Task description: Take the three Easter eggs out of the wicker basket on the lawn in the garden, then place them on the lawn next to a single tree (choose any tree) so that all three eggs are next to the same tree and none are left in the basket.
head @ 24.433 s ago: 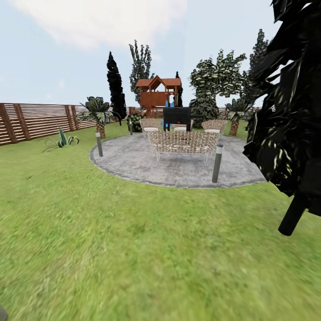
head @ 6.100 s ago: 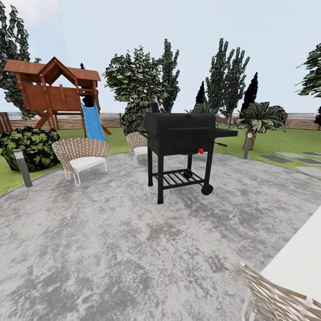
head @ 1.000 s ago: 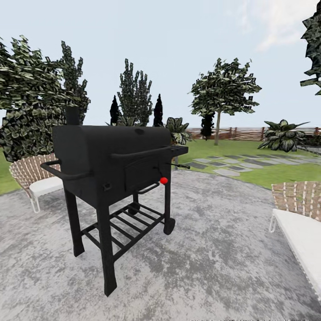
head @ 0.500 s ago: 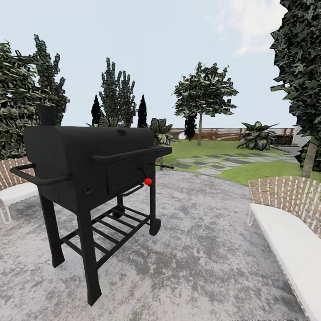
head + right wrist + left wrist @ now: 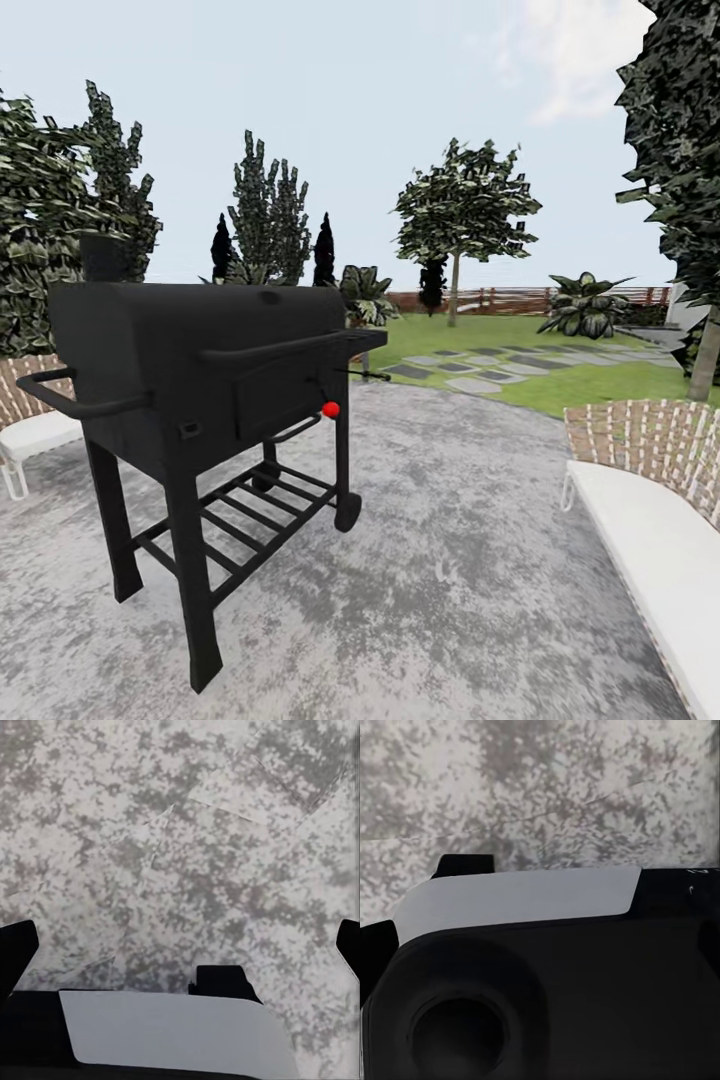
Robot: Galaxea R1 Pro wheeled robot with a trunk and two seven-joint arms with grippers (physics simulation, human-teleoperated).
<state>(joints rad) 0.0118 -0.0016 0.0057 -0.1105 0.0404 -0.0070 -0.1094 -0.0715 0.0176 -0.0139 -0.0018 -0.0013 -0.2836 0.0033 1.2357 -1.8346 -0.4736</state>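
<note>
We stood on grey paving point(image 5: 480, 600) beside the grill point(image 5: 200, 370); gripper openings couldn't be judged; our base risked clipping its legs.

Grey paving point(image 5: 470, 590), black grill point(image 5: 200, 370), wicker chair point(image 5: 650, 470)

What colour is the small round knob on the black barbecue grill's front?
Red knob, clearest in the head view.
</note>
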